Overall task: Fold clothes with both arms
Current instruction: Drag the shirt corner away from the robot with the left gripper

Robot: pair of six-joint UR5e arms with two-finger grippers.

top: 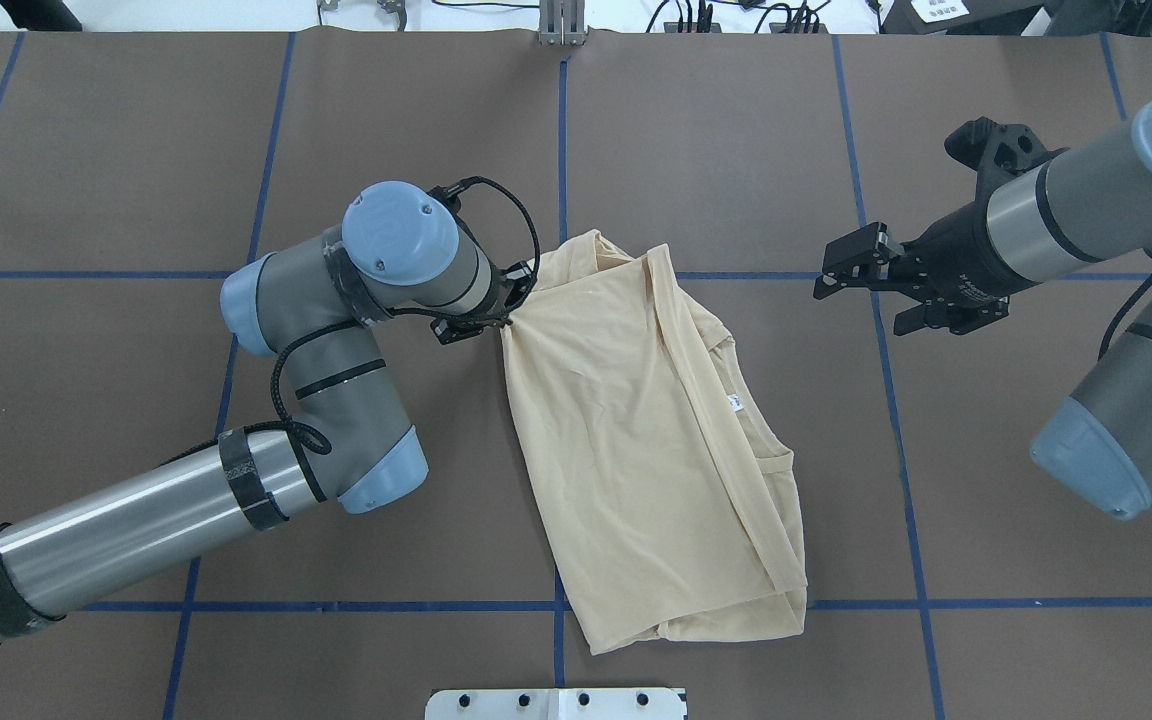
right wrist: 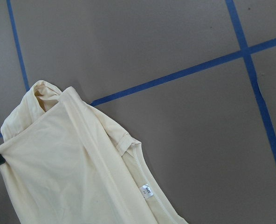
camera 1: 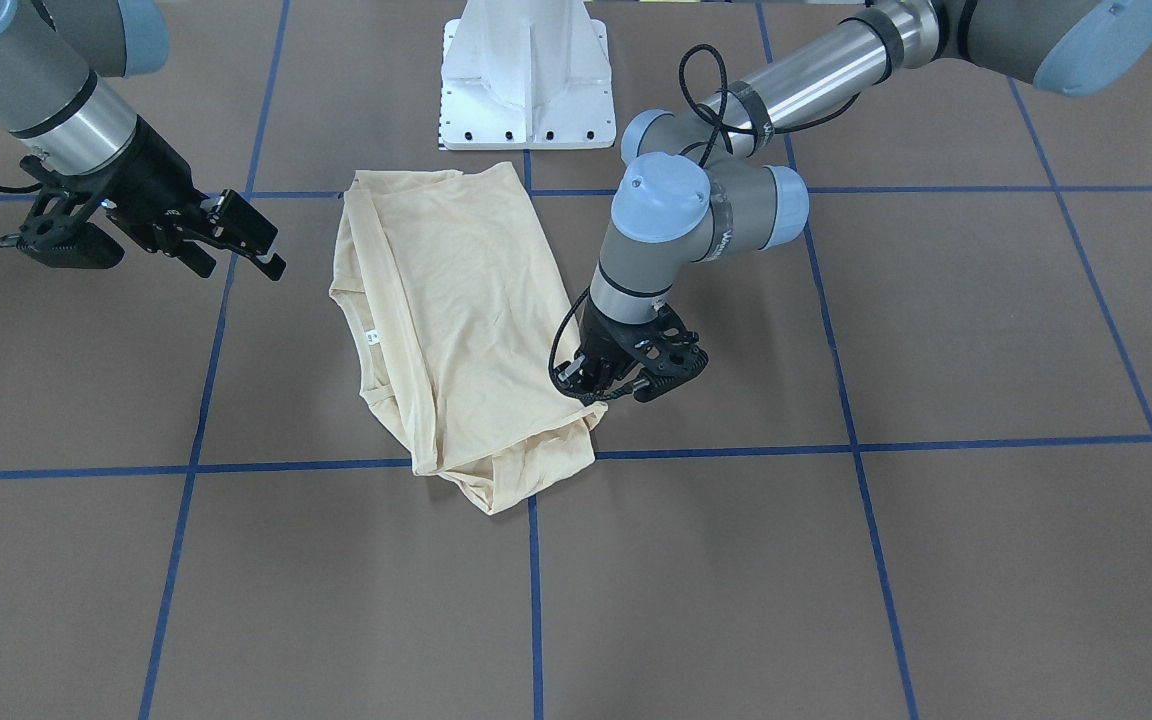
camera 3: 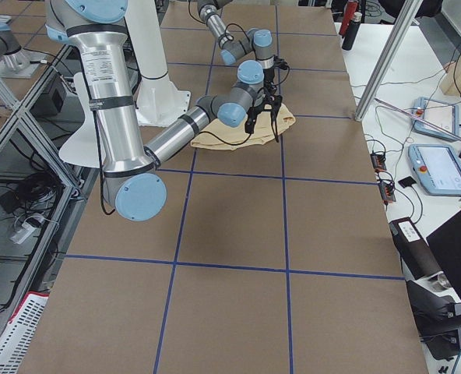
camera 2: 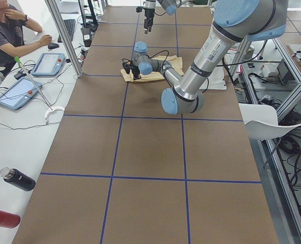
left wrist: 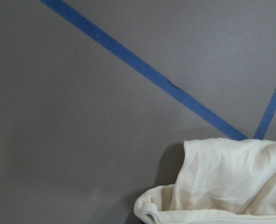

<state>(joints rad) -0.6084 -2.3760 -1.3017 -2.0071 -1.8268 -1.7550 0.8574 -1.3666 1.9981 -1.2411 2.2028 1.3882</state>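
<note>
The clothes [top: 626, 440] are one pale cream-yellow shirt lying folded lengthwise at the table's middle, plain side up, its white neck label [top: 735, 403] on the side toward my right arm. My left gripper [top: 506, 305] points down at the shirt's far corner on the left arm's side and is shut on the fabric edge there; that corner [camera 1: 591, 412] is slightly lifted. The left wrist view shows mostly bare table with blue tape, and the bunched shirt edge [left wrist: 222, 186] at the lower right. My right gripper [top: 841, 280] hovers open beside the shirt [camera 1: 456, 320], apart from it, holding nothing. In the front-facing view it [camera 1: 256, 250] is at the left.
The white pedestal base [camera 1: 526, 80] stands just behind the shirt. Blue tape lines [top: 561, 150] cross the brown table. A person [camera 2: 8, 30] sits at a side table with tablets [camera 2: 46, 63] and bottles [camera 2: 18, 179].
</note>
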